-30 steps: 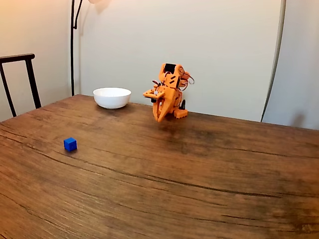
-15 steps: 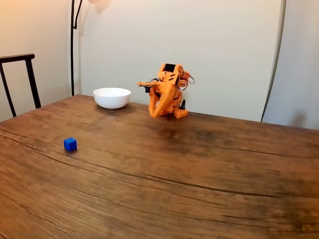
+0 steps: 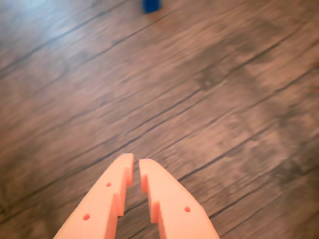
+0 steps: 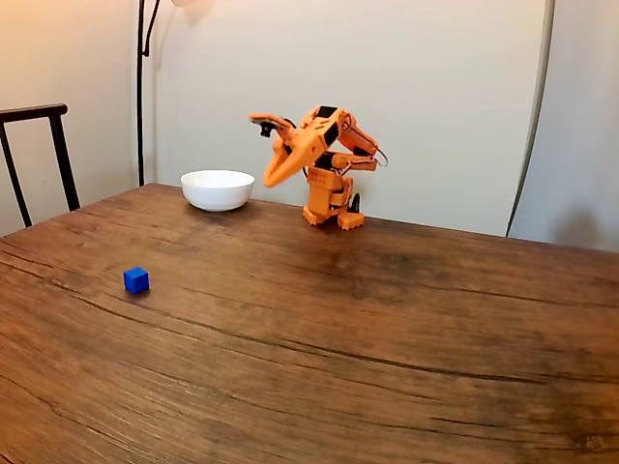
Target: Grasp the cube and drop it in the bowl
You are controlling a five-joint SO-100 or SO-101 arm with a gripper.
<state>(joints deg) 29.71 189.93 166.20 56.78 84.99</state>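
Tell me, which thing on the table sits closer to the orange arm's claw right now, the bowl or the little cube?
The white bowl. In the fixed view the gripper hangs just beside it, while the blue cube lies well forward on the table, nearer the camera.

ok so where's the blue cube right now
In the fixed view the cube sits alone on the wooden table at the left, nearer the camera than the white bowl. In the wrist view it shows at the top edge.

Pale wall [image 4: 435, 87], dark chair [image 4: 39, 155] at left, black lamp pole [image 4: 141, 97], wood-grain table [image 4: 387, 338].
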